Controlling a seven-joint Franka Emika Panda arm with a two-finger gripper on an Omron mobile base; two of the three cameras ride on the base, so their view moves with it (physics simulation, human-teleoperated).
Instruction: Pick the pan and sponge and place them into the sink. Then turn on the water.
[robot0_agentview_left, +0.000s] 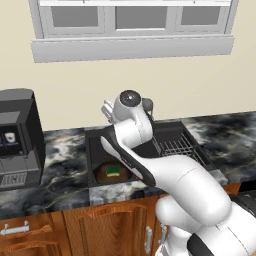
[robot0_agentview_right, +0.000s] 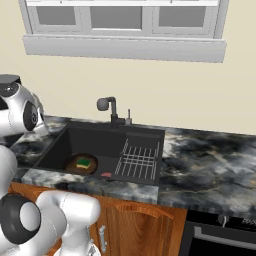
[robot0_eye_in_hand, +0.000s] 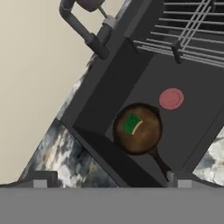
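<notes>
Both pan (robot0_eye_in_hand: 139, 130) and sponge (robot0_eye_in_hand: 131, 124) sit near sink (robot0_eye_in_hand: 105, 92) front-left corner.

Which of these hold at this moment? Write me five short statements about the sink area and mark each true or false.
1. The pan lies inside the sink. True.
2. The sponge sits on the counter beside the basin. False: it rests in the pan.
3. Water runs from the faucet. False: no stream shows.
4. The wire rack is in the sink's right part, seen from the right base view. True.
5. The end effector grips the pan's handle. False: it is open, above the sink.
</notes>
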